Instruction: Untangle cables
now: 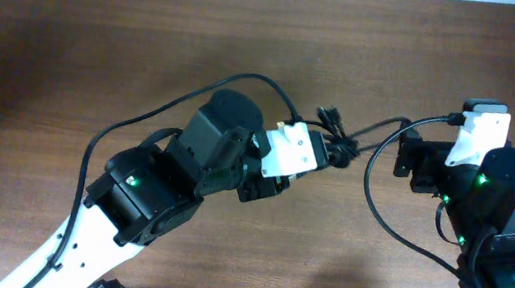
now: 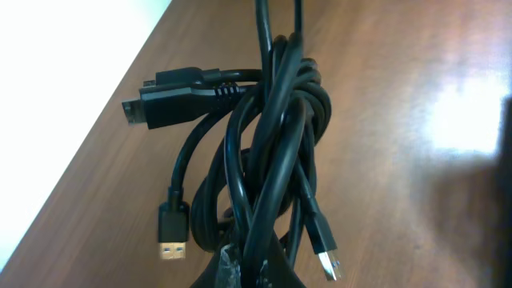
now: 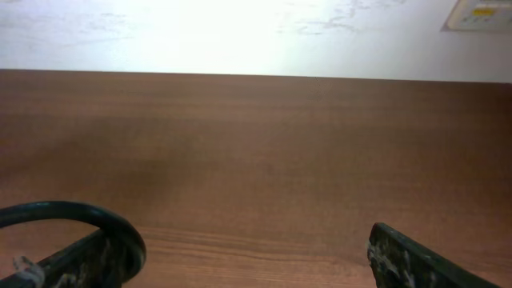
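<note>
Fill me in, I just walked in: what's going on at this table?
The left gripper is shut on a knotted bundle of black cables, plug ends sticking out, near the middle of the wooden table. The right gripper is open, with a cable looped over one finger, off to the bundle's right. Nothing looks untangled yet.

Cable bundle, mid-table
The cables (image 1: 337, 140) sit mid-table (image 1: 102, 31) between two grippers: left gripper (image 1: 329, 154) touching the bundle's left side, right gripper (image 1: 405, 157) on its right with a cable looped over one finger.
</note>
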